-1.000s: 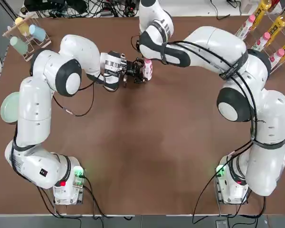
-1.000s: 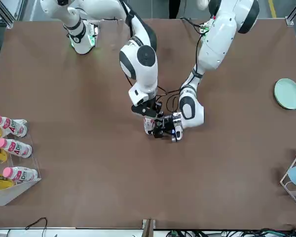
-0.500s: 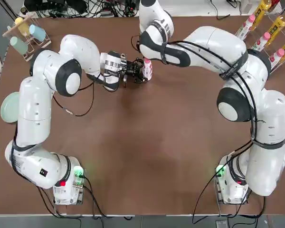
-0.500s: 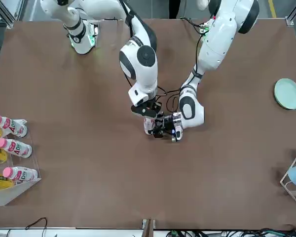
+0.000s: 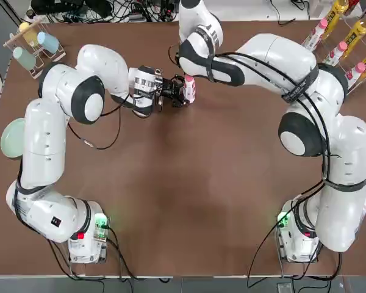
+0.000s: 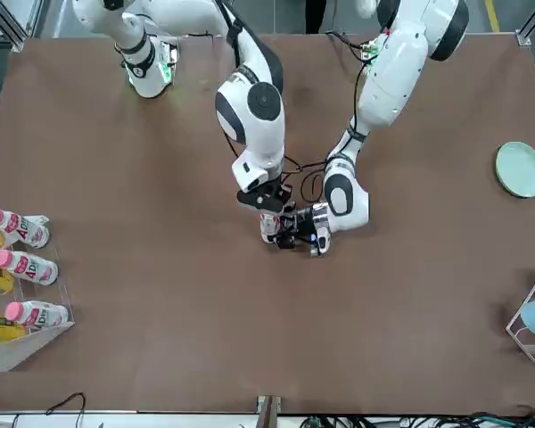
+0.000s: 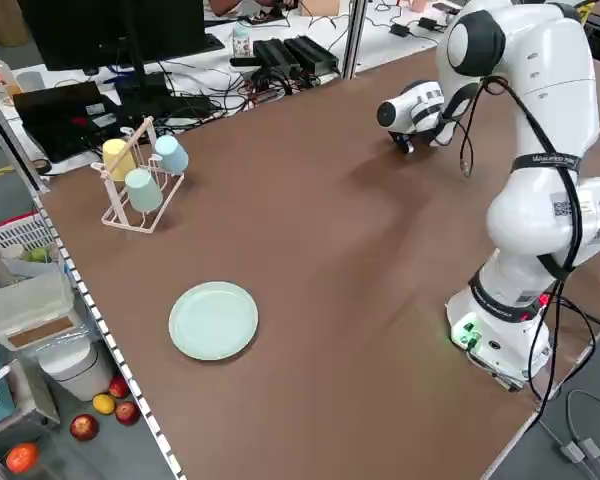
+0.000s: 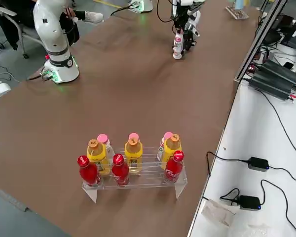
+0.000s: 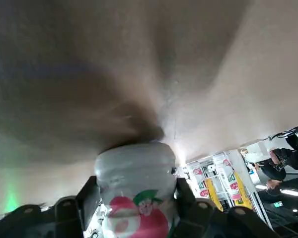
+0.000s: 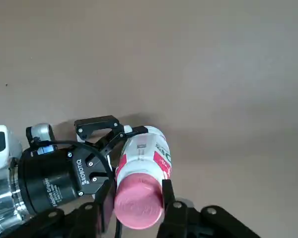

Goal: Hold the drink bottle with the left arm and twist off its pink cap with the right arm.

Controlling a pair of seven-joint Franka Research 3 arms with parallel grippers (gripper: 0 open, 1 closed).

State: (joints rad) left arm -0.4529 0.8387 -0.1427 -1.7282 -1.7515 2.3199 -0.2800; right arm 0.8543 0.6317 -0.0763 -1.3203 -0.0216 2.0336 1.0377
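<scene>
Here the bottle (image 5: 188, 90) stands upright toward the table's (image 5: 183, 183) far edge, mid-width, clamped low by the left gripper (image 5: 178, 93) reaching in level. The right gripper (image 10: 138, 196) comes from above, fingers closed on the cap (image 10: 138, 202). Open brown tabletop lies all around. A bottle rack (image 8: 133, 168), a cup rack (image 7: 140, 180) and a plate (image 7: 214, 320) sit well apart at the edges.

From overhead, the right arm's wrist covers most of the pink cap (image 5: 188, 79), and the right end effector (image 10: 138, 204) is buried under it too. The left wrist camera cuts off the drink bottle (image 9: 137, 198) at mid-label, blurry. From the left side, the bottle is lost behind the left end effector (image 7: 408, 138). Rack bottles (image 5: 344, 38) at the far right corner run off the picture.
</scene>
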